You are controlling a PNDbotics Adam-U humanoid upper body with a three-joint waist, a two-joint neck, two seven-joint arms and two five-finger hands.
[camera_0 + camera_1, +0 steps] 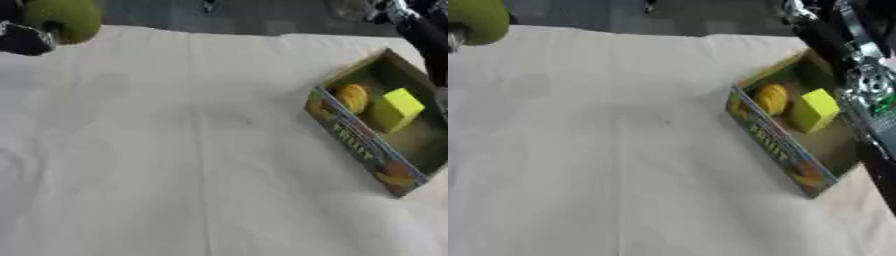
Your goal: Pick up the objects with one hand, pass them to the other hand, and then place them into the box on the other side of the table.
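Note:
A green round fruit (63,18) hangs above the table's far left corner. My left hand (23,40) is curled round its lower left side, and most of that hand is cut off by the picture's edge. The fruit casts a faint shadow on the white cloth below. At the right lies an open cardboard box (352,141) with a printed front wall. It holds a yellow-orange round thing (353,97) and a yellow block (396,109). My right arm (859,75) runs along the right edge above the box. My right hand (800,12) near the top edge is blurred.
A white cloth (192,165) covers the whole table, creased in places. The table's far edge runs along the top, with dark floor beyond it. The box lies askew near the right edge.

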